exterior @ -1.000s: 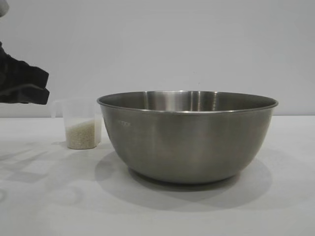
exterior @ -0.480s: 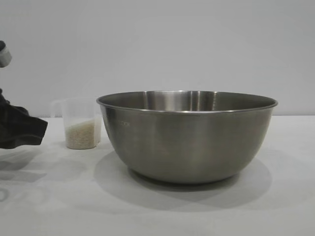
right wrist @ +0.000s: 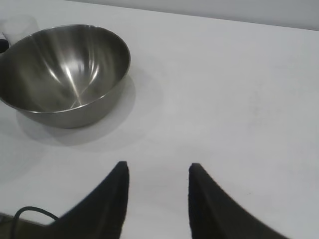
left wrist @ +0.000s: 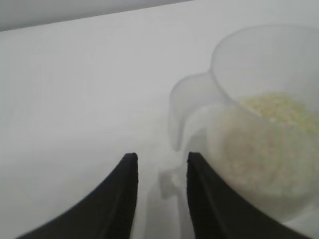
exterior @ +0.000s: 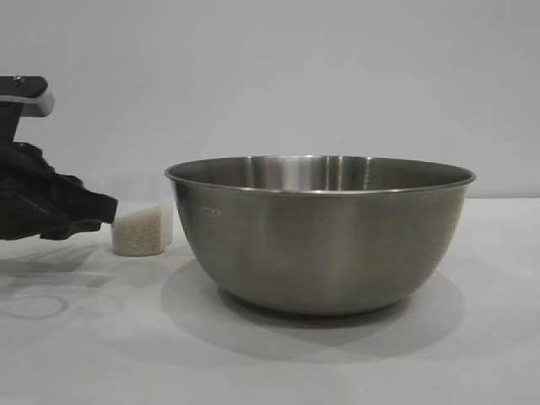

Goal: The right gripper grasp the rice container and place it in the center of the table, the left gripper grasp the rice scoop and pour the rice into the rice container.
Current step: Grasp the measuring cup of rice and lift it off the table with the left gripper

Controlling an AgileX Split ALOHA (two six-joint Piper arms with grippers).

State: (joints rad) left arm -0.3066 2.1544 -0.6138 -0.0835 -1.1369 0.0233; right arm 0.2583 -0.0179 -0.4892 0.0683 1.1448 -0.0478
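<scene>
- The left gripper (left wrist: 158, 172) closes in on the rice scoop (exterior: 142, 226), its dark fingers (left wrist: 124, 184) apart with the scoop's side handle (left wrist: 182, 117) just ahead of the gap; nothing is clamped yet.
- The rice scoop stands upright toward the left edge of the table (exterior: 76, 354), just beside the rice container (exterior: 321, 232) and on its far side, holding the rice (left wrist: 264, 149) to roughly half its height.
- The rice container sits empty near the middle of the table, so its placement looks done.
- The right gripper (right wrist: 157, 191) hangs well apart from the container near the table's edge, fingers apart and empty.
- Handling, as a judgement: the thin clear plastic scoop is probably light, smooth and slightly flexible, so a squeeze across its wall could slip or deform it. The looped handle at the rim looks the firmer hold.
- Loose grains will shift as the scoop tilts, so a level carry seems wise until the lip is over the steel rim (exterior: 321, 186).
</scene>
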